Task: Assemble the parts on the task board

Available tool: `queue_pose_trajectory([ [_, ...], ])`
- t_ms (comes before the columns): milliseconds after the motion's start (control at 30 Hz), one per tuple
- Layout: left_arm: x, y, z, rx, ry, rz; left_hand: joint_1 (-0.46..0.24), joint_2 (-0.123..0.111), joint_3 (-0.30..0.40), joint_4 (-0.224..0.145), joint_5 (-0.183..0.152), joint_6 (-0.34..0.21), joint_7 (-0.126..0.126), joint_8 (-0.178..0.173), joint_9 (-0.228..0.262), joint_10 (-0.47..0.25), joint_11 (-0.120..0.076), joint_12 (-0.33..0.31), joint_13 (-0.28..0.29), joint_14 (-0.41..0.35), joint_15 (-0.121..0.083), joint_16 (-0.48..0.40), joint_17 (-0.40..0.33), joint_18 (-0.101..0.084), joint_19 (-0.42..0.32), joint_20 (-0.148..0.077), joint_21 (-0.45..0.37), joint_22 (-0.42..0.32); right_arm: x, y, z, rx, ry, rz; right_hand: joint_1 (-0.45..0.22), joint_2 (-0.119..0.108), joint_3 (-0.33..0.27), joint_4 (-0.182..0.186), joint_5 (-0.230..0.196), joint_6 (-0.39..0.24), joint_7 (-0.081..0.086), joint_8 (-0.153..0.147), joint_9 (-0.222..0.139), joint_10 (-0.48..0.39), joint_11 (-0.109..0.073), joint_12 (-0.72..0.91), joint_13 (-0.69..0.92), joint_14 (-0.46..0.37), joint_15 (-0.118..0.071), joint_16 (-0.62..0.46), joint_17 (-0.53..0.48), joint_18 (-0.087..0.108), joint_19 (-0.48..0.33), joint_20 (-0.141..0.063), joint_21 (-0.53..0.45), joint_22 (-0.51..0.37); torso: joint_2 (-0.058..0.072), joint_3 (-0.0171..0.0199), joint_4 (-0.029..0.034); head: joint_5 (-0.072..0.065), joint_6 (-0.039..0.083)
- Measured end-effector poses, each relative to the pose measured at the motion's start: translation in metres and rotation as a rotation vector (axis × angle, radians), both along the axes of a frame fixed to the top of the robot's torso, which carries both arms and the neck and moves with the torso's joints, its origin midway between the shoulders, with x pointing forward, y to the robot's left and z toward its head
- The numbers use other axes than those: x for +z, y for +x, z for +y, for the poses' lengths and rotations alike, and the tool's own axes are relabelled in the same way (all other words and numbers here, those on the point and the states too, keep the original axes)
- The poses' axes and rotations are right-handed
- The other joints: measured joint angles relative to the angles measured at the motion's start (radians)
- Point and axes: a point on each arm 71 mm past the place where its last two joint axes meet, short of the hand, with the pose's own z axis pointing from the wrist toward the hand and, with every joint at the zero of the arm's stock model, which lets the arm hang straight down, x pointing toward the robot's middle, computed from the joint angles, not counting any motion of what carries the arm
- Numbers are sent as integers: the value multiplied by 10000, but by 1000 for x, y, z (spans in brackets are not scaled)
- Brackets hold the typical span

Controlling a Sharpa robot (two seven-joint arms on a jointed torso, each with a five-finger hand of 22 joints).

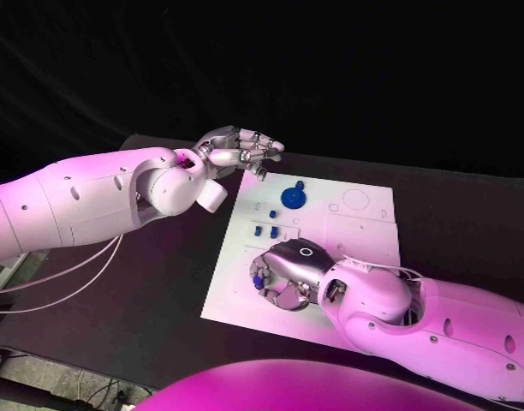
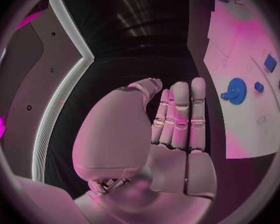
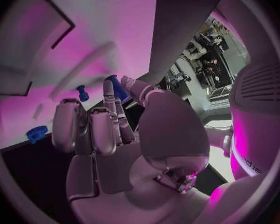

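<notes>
The white task board [image 1: 363,233] lies in the middle of the black table. A blue gear [image 1: 293,197] stands near its far edge, and small blue parts [image 1: 266,229] stand in a row further in. My right hand [image 1: 289,272] is low over the board's near left part and is opening, holding nothing; a blue part [image 3: 118,88] shows beside the fingers. My left hand [image 1: 239,151] hovers above the board's far left corner, fingers stretched side by side [image 2: 180,115], holding nothing.
In the left wrist view the board [image 2: 239,50] carries the gear [image 2: 236,90] and several small blue pieces [image 2: 270,62]. A blue peg [image 3: 82,92] and the gear [image 3: 36,133] stand beyond my right hand. Black table [image 1: 472,223] surrounds the board.
</notes>
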Motion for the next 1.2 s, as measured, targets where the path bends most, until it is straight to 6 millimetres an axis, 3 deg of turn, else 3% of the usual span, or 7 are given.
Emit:
queue_pose_trajectory([
  [300, 0, 0, 0, -17, 6, 19, 0, 0, 0, 0, 0, -35, -35, 0, 1, 0, 0, 0, -10, -37, 37, 0, 0, 0, 0, 0, 0, -10, 1, -1, -2, -47, 79, -70, -8, -117, -526, 136, -81, -1180, -114, -651, -229, -213, -142, 351, 288, 7, -7, 0, -50, -1, -33, -33, -82, -1, -5, 1, -2, -2, 3],
  [400, 0, 0, 0, -21, 7, 23, 0, 0, 0, 0, 0, -35, -35, 0, 1, 0, 0, 0, -10, -37, 37, 0, 0, -1, 0, 0, 0, -10, 3, -3, -4, -101, 288, -119, 46, -170, -873, 206, 42, -1917, -437, -910, -285, -287, -217, 590, 470, 18, -128, 0, 4, 0, 19, -93, -71, -2, -6, 5, -1, -27, 18],
  [500, 0, 0, 1, -21, 11, 26, 0, 0, 0, 0, 0, -35, -35, 0, 1, 0, 0, 0, -10, -36, 36, 0, 0, 0, 0, 0, 0, -10, 6, -4, -7, -165, 552, -190, 46, -170, -1014, 275, 60, -2000, -455, -912, -265, -248, -256, 734, 583, 18, -128, 0, 19, 0, 36, -111, -10, -2, -6, 7, -2, -49, 39],
  [733, 0, 0, 1, -21, 17, 33, 0, 0, 0, 0, 0, -35, -35, 0, 2, 0, 0, 0, -9, -36, 37, 0, 0, -1, 0, 0, 0, -10, 20, -2, -30, -718, 1634, -276, 373, 5, -1089, 306, 367, -1362, -198, -416, -32, -13, -341, 1263, 958, 19, -199, -39, -46, 0, 108, -182, 43, -3, -18, 5, -3, -165, 129],
  [867, 0, 0, 1, -18, 22, 34, 0, 0, 0, 0, 0, -35, -35, 0, 2, 0, 0, 0, -9, -36, 36, 0, 0, -1, 0, 0, -36, -9, 33, 13, -57, -1494, 2197, 150, 426, 58, -904, 322, 368, -389, 90, -59, 77, 146, -66, 1821, 1391, 16, -83, -176, -364, 2, -78, -68, -363, -4, -24, -2, -10, -326, 204],
  [1067, -1, 0, 3, -3, 38, 43, 0, 0, 0, 0, 0, -35, -35, 0, 3, 0, 0, 0, -9, -36, 36, 0, 0, -1, 0, 0, -37, -9, 49, 40, -122, -3510, 2707, 1616, 225, -19, -1268, 685, 567, -30, -40, 125, 136, -11, -157, 4488, 3527, 16, -84, 143, 416, 2, 192, -105, 125, -4, -31, -12, -15, -711, 313],
  [1200, -2, 0, 5, 41, 65, 53, 0, 0, 0, 0, 0, -35, -35, 0, 3, 0, 0, 0, -9, -36, 36, 0, -5, -1, 0, 0, -37, -9, 50, 42, -157, -4545, 2819, 2782, 39, 20, -1616, 970, 581, 286, -86, 447, 436, 1351, -280, 7936, 7835, 1, -145, 624, 1645, -161, 473, -148, 636, -5, -37, -18, -35, -1053, 376],
])
